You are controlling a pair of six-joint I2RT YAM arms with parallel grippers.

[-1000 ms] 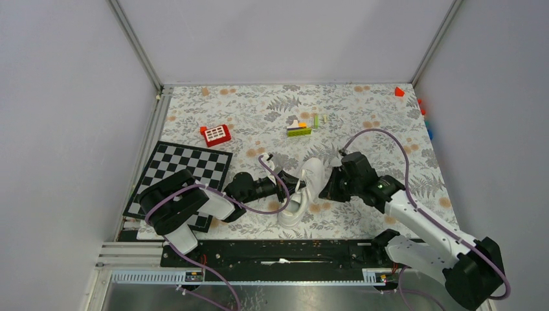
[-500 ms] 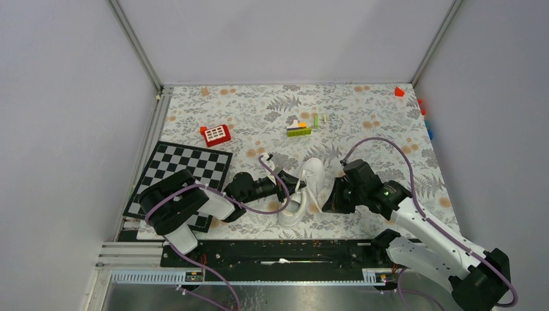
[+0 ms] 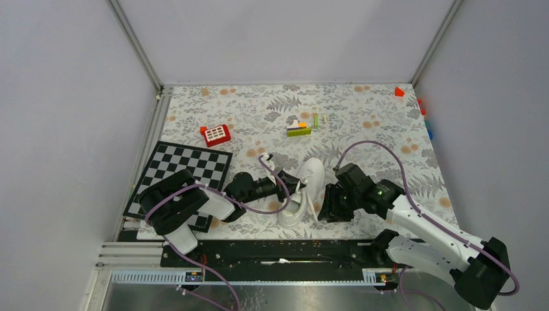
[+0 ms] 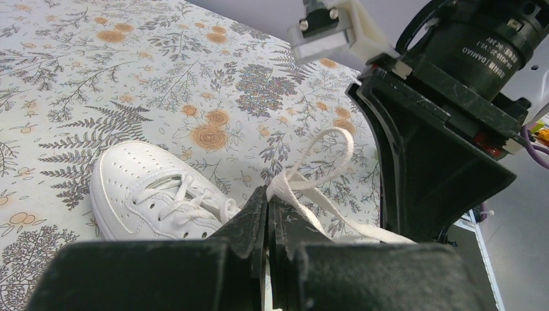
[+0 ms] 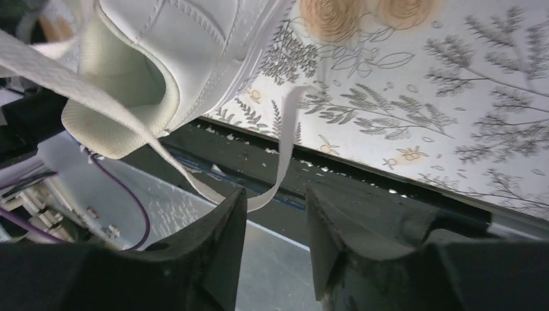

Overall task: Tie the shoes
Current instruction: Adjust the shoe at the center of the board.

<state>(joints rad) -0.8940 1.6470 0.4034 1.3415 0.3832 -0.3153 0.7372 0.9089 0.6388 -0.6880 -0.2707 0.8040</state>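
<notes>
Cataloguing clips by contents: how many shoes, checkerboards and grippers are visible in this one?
white sneaker: 1
checkerboard: 1
grippers: 2 (left gripper shut on a lace, right gripper open)
Total: 4

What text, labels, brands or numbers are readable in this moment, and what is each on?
"DAMIAO": printed in white on the black round motor housing of the other arm, in the left wrist view.
The smaller print beside it and the line below it are too blurred to read.
White low-top sneaker: no brand or lettering visible.
</notes>
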